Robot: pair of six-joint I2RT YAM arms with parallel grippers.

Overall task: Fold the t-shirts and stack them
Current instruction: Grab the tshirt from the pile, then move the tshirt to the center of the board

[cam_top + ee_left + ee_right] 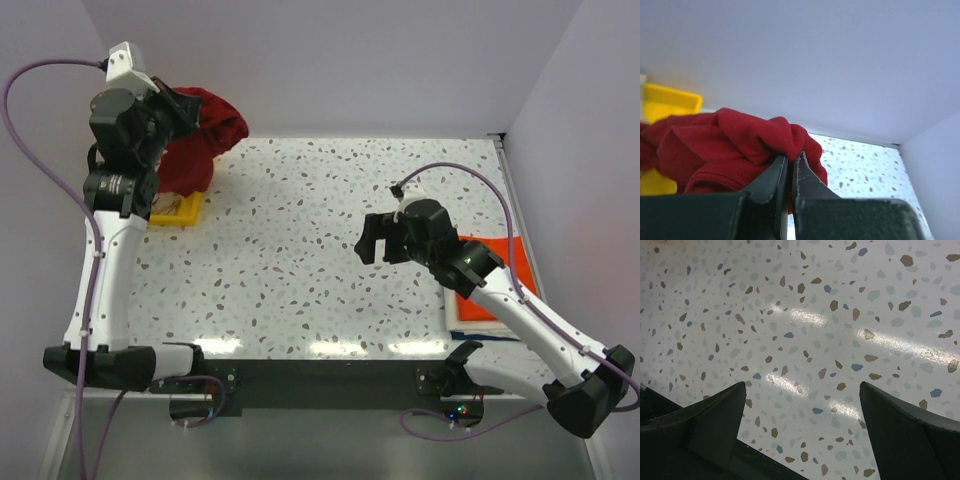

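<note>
Pale walls (330, 60) stand around a white worktop (300, 250) with little brown and blue specks. My left arm (105, 260) reaches up to the far left corner. My right arm (520, 310) bends in from the right side.

The red shirt (730, 140) is all bunched up in that far left corner, close to the back wall. It is lifted up, and part of it hangs down toward the near side. The orange shirt (500, 255) lies flat and folded at the right edge of the worktop, partly under my right arm. It sits on top of a white shirt (480, 318), whose edge peeks out on the near side.

A yellow tray (180, 210) sits just under the hanging red cloth. I cannot tell if the cloth touches it.

My left hand (791, 157) is closed. Its two fingers pinch a fold of the red shirt between them, with only a thin crack left. My right hand (802, 385) is wide open and holds nothing. It points down at a bare patch of the worktop, to the left of the folded pile and apart from it.
</note>
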